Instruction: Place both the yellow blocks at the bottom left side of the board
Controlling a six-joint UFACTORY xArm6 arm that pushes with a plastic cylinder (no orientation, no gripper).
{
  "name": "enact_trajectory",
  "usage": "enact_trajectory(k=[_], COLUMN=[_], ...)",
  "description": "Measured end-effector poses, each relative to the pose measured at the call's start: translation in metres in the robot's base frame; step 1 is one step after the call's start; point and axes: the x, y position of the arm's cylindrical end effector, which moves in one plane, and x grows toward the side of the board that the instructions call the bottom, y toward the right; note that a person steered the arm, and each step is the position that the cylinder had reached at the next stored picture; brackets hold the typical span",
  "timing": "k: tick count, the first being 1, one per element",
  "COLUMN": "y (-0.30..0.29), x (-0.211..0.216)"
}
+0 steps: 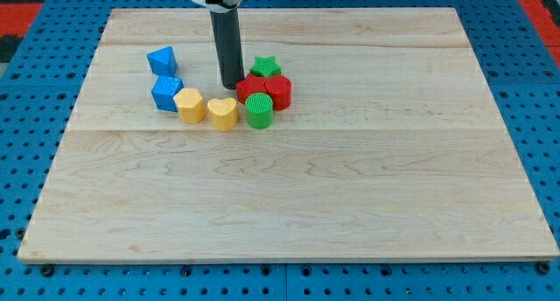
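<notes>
Two yellow blocks sit side by side left of the board's middle: a yellow hexagonal block (189, 105) and a yellow heart-shaped block (222, 114) to its right. My tip (231, 85) rests on the board just above the yellow heart, between it and the red and green blocks on its right. The rod rises straight up to the view's top.
Two blue blocks, one upper (162, 61) and one lower (166, 93), lie left of the yellow hexagon. A green star (265, 67), two red blocks, one on the left (251, 87) and one on the right (279, 91), and a green cylinder (259, 111) cluster right of my tip. The wooden board (289, 187) lies on a blue perforated table.
</notes>
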Motion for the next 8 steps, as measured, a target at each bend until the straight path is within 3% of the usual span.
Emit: enact_trajectory(k=[3,4,5,6,7,8], y=[-0.006,-0.046,-0.097,-0.076,-0.122,-0.098], x=[0.004,0.036,0.038,0.075,0.115,0.128])
